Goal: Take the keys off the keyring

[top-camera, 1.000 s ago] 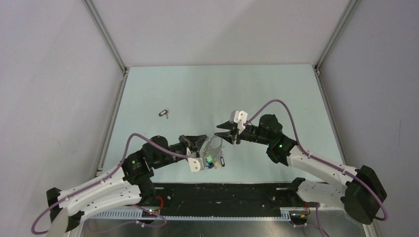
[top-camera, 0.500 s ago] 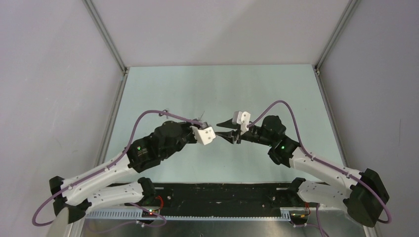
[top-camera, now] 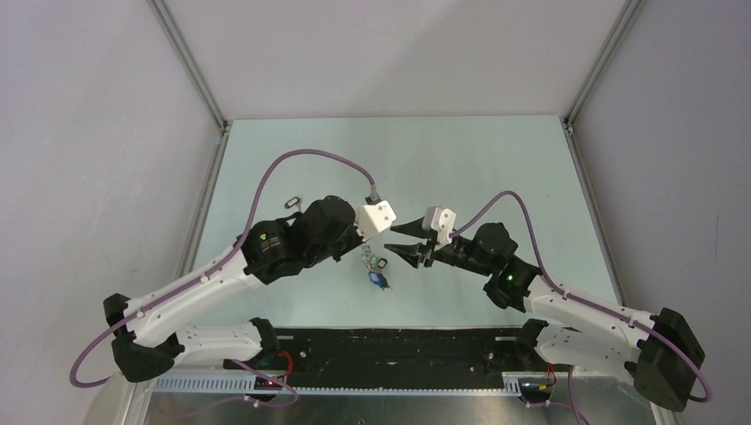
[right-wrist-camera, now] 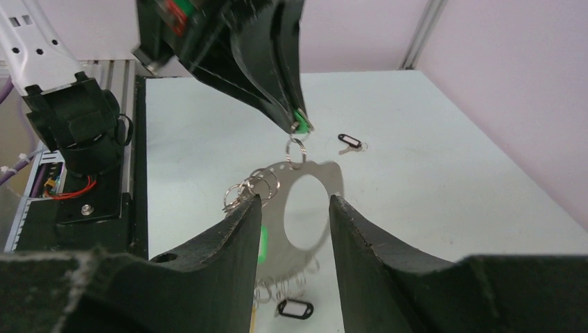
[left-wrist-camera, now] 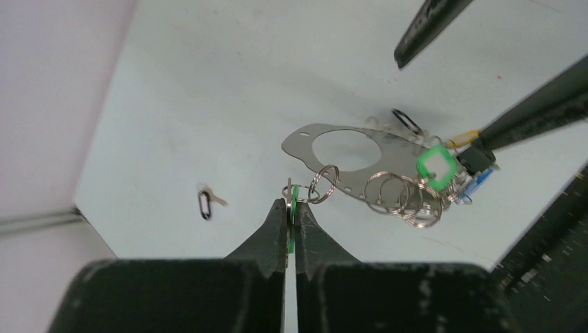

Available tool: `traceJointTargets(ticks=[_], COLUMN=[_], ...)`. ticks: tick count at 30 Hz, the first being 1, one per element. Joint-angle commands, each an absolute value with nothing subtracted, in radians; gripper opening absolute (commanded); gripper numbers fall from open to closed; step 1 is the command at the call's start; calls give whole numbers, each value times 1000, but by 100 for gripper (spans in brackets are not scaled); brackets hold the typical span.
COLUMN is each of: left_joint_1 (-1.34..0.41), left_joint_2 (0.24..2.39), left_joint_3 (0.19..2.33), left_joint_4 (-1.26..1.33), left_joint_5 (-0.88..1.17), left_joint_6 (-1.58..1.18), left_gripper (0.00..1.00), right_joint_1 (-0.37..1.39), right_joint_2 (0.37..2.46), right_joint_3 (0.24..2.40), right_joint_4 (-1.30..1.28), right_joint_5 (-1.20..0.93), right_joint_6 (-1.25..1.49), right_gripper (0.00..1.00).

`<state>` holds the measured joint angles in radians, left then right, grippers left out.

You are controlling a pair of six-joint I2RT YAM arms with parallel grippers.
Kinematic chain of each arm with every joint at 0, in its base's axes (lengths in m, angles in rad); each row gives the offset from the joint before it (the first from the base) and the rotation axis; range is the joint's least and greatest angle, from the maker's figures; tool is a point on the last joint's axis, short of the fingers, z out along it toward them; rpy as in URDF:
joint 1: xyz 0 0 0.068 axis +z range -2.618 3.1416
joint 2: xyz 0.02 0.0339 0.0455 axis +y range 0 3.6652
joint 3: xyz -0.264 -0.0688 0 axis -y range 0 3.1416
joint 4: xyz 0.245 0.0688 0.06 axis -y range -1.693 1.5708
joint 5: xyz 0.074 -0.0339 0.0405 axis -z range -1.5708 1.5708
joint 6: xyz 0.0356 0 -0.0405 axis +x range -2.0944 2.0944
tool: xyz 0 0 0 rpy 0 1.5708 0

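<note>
No writing, number or brand mark can be read in any view (the square green key tag (left-wrist-camera: pixel 436 166) hanging at the right end of the flat metal keyring plate (left-wrist-camera: pixel 347 149) shows only a blank pale window, and the black key tag (left-wrist-camera: pixel 204 205) lying on the table (left-wrist-camera: pixel 208 83) left of that plate is too small to tell).

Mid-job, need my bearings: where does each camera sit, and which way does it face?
Top external: fixed above and behind, looking down on the table; left arm and right arm show.
Left wrist: looks along the left hand, shut on a green tag, toward the hanging keyring.
Right wrist: faces back toward the left arm's base; open right hand frames the keyring.
Shared: both wrist views show the keyring and a loose black tag on the table.
</note>
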<state>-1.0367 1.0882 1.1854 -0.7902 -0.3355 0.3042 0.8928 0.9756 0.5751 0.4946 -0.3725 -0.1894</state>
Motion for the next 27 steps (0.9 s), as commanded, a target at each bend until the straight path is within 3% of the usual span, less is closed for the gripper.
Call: traceJointTargets(ticks=[1, 18, 27], left_joint_1=[-1042, -1040, -1040], left_joint_2=[1106, 1207, 1221], left_joint_3=[1298, 1450, 1480], left_joint_4=[-904, -1035, -1031], left_joint_5=[-271, -105, -55], left_joint_6=[133, 22, 49], left_gripper=[0, 0, 0], right_joint_1=[911, 1078, 1088], right_joint_2=[920, 995, 1079], right_joint_3=[539, 526, 526], right_joint_4=[580, 645, 699], right_joint_5=[-291, -82, -63], right_joint_6=[-90, -98, -158], right_gripper=[46, 71, 70])
